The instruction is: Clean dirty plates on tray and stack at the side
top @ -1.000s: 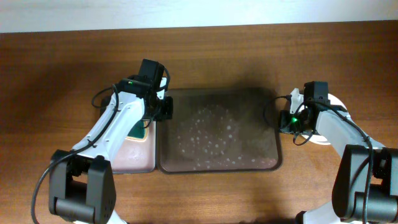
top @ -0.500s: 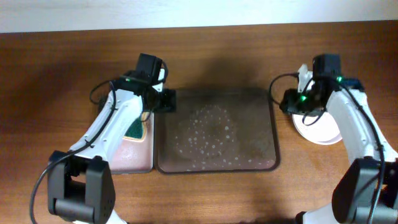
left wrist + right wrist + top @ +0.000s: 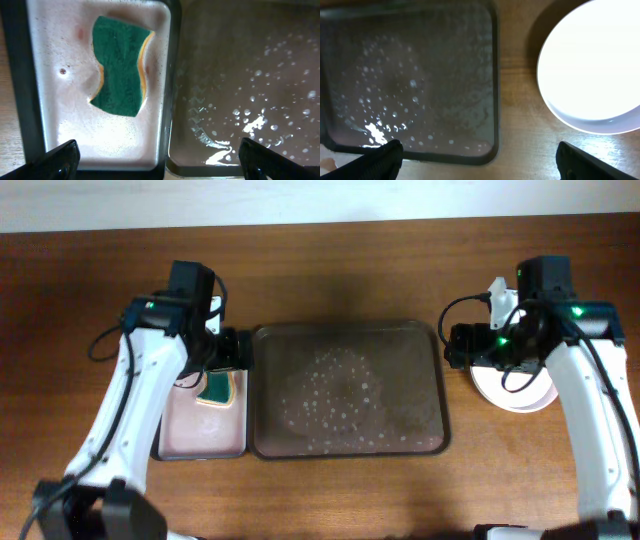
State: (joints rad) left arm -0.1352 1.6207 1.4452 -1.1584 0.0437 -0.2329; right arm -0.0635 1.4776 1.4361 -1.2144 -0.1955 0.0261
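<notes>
The big dark tray [image 3: 345, 328] lies mid-table and holds only a film of water with white foam specks; it also fills the right of the left wrist view [image 3: 240, 75]. White plates [image 3: 520, 392] sit on the wood right of it, bright and clean-looking in the right wrist view [image 3: 592, 75]. My left gripper [image 3: 228, 350] is open, straddling the seam between both trays [image 3: 159, 159]. Open too, my right gripper [image 3: 465, 345] hangs over the tray's right rim and the bare wood beside the plates [image 3: 480, 155]. Neither holds anything.
A small tray [image 3: 200, 435] of pinkish soapy water lies against the big tray's left side. A green and yellow sponge [image 3: 120, 72] lies in it, also seen from overhead [image 3: 217, 388]. Brown wood surrounds everything.
Both grippers went from shut to open. My left arm pulled back to the left, off the big tray. My right arm rose almost straight up above the plates.
</notes>
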